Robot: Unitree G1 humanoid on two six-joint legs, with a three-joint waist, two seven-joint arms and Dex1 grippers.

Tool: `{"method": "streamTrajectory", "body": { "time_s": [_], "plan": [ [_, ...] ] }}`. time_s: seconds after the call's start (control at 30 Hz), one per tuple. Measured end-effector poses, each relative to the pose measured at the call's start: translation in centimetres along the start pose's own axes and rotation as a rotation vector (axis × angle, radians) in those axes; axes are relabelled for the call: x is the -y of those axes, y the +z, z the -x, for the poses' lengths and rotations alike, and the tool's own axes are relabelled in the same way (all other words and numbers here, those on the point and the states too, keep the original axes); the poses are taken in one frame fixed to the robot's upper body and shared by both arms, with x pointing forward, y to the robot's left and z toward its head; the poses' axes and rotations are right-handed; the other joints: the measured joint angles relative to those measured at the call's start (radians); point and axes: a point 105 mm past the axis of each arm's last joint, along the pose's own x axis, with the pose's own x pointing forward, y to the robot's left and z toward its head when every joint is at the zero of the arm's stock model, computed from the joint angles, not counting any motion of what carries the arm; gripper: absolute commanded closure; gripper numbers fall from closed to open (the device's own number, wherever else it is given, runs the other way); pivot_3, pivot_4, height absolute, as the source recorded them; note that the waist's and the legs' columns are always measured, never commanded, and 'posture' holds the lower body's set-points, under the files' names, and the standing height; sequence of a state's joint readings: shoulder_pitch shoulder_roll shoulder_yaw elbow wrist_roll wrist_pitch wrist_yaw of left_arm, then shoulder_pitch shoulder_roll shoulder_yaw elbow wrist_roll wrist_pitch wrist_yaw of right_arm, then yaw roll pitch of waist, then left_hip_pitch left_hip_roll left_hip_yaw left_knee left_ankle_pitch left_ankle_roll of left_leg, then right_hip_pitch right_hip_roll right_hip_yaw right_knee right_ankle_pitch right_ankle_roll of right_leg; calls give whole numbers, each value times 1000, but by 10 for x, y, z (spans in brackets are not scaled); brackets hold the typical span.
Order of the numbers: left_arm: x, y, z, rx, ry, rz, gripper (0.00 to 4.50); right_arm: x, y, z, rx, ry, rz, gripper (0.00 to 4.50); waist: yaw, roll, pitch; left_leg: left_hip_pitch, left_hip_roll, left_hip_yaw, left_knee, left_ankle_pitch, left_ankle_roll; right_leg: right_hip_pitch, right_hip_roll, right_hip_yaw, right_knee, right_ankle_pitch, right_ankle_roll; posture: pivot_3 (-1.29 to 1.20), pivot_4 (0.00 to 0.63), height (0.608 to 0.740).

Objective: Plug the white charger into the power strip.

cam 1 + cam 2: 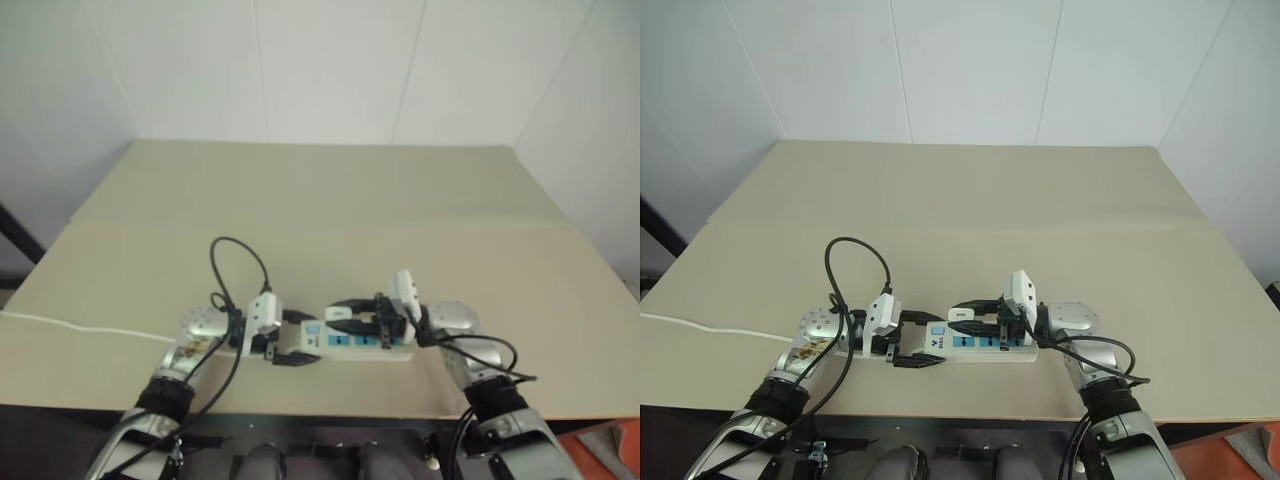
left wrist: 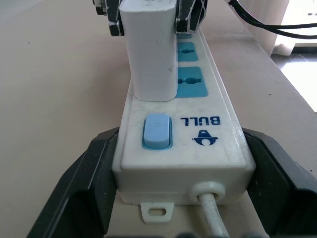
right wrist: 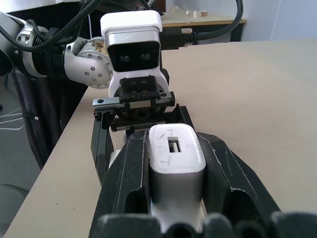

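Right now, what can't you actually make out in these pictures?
- Prongs of the white charger: hidden by its own body against the power strip, left wrist view.
- The strip's far end: partly hidden behind the right gripper.
- The strip's cord: cut off by the picture's edge.

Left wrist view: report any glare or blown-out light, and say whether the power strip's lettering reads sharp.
Left wrist view: daylight blows out the floor beyond the table's edge; the power strip is sharp, its printed logo legible, and the white charger crisp. Right wrist view: the left gripper is in focus.
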State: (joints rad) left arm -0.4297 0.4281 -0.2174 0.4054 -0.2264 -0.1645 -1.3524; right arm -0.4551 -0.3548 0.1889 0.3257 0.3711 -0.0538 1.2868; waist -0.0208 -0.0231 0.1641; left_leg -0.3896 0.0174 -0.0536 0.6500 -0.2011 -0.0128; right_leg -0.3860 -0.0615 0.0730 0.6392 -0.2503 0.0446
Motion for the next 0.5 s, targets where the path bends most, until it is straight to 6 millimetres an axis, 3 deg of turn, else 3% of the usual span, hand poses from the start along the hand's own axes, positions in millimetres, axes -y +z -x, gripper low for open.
{"method": "streamTrajectory", "body": {
  "time_s": [0.5],
  "plan": [
    [0,-1,1,-6,-1,10,1232,-2,-5,1,-9,-7,-17,3387,1,0,-4,3,0,0,-5,0,0,0,0,0,-1,-1,-2,0,150,740]
  ]
}}
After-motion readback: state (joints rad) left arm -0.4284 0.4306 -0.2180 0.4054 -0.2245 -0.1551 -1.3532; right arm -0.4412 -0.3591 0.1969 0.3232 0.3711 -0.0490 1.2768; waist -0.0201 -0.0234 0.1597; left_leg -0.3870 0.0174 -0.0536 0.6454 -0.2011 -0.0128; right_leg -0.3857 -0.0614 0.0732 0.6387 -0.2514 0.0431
